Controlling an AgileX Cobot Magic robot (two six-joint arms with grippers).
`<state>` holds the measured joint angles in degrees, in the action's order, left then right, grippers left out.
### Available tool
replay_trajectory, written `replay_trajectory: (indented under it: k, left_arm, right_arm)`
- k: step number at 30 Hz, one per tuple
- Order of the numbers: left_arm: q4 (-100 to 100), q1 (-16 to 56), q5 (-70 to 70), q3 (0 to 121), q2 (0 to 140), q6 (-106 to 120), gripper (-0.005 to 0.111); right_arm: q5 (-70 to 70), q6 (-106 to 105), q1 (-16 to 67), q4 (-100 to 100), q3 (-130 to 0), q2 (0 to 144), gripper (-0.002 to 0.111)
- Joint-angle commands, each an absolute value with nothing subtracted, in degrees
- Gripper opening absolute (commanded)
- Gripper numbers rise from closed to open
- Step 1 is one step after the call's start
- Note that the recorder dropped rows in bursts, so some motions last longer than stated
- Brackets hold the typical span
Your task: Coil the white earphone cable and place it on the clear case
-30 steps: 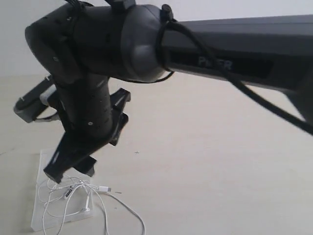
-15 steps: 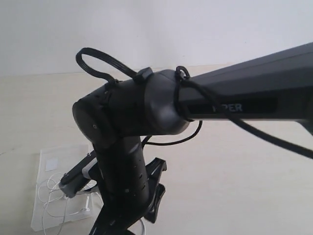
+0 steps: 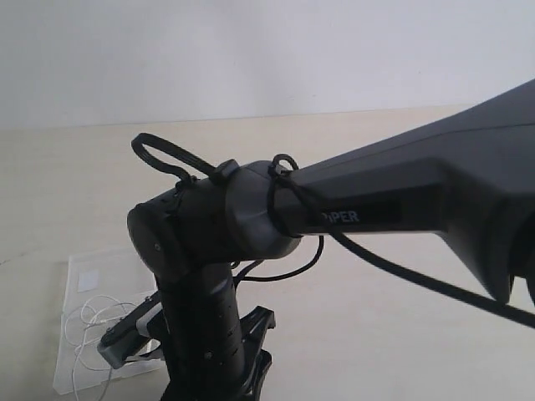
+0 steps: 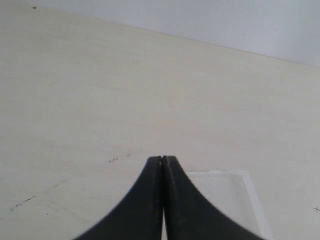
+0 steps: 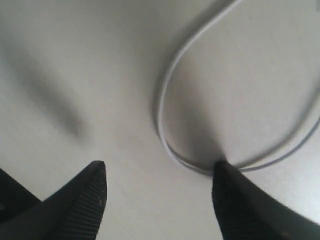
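My right pincer [image 5: 159,167] is released, the white earphone cable [image 5: 162,100] at one fingertip [image 5: 230,195]. My left pincer [image 4: 162,160] is clenched near the clear case [image 4: 225,200].

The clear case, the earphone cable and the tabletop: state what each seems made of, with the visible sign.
Clear case: likely plastic, translucent; the tabletop shows through it. White earphone cable: probably a smooth, rubbery plastic sheath, bending in soft loops. Tabletop: pale wood or laminate, matt, with faint grain lines.

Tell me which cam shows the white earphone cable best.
Right wrist view: a cable loop close up by the open right tool. Exterior view shows only coils on the clear case, partly behind the arm. Left wrist view shows none.
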<state>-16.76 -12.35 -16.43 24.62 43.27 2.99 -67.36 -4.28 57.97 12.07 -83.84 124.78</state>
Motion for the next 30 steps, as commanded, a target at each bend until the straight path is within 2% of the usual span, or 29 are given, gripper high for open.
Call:
replay_trajectory:
  k: [1, 10, 25, 28, 30]
  left_arm:
    - [-16.88, -11.89, -16.14, 24.48, 43.42, 3.07, 0.0]
    - [-16.88, -11.89, -16.14, 24.48, 43.42, 3.07, 0.0]
    - [-16.88, -11.89, -16.14, 24.48, 43.42, 3.07, 0.0]
    - [-16.88, -11.89, -16.14, 24.48, 43.42, 3.07, 0.0]
    - [-16.88, -11.89, -16.14, 24.48, 43.42, 3.07, 0.0]
  right_arm:
    - [-65.48, -4.76, 57.97, 11.24, -83.87, 125.2, 0.059]
    - [-66.12, -4.39, 57.97, 10.55, -88.35, 125.2, 0.053]
    - [-69.96, -4.51, 57.97, 10.6, -89.58, 129.34, 0.051]
    - [-69.96, -4.51, 57.97, 10.45, -89.58, 129.38, 0.035]
    - [-69.96, -5.04, 57.97, 10.19, -89.58, 129.38, 0.015]
